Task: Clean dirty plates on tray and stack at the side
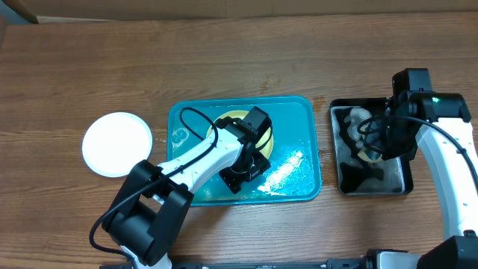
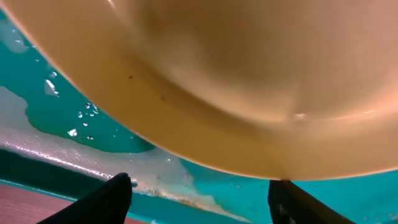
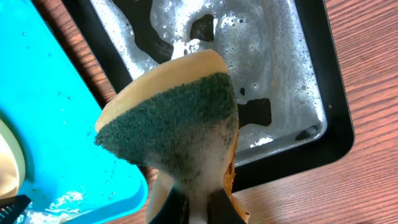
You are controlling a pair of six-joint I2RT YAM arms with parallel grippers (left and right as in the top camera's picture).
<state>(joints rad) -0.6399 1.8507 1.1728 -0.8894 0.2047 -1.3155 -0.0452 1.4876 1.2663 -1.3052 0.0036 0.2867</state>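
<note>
Over at the left, a white plate (image 1: pixel 117 144) lies flat on the bare wooden table (image 1: pixel 299 60), well clear of everything else. It looks spotless and bright from above.

In the middle sits the turquoise tray (image 1: pixel 299 119), wet all over, with white suds pooled along its near side and lower right corner. A yellow-green plate (image 1: pixel 233 118) lies inside it, toward the far side, half covered by the left arm that reaches in over it. Up close on the left wrist view the plate is a pale buttery colour, glossy, with a couple of tiny dark specks on it. It fills the view above the left gripper (image 2: pixel 199 202), whose fingers (image 2: pixel 112 199) stand wide apart just over the foamy tray floor. The plate's rim sits right at the tip of one finger. Nothing looks clamped between them.

Just right of that tray, apart from it, is the smaller black tray (image 1: pixel 403 187). It holds grey soapy water with foam (image 1: pixel 358 116) heaped at its far end.

The right gripper (image 3: pixel 198 208) hangs over this black tray and pinches a sponge (image 3: pixel 180 118) tight. The sponge is yellow with a dark green scouring face and fans out from the fingers, with lather on it.
</note>
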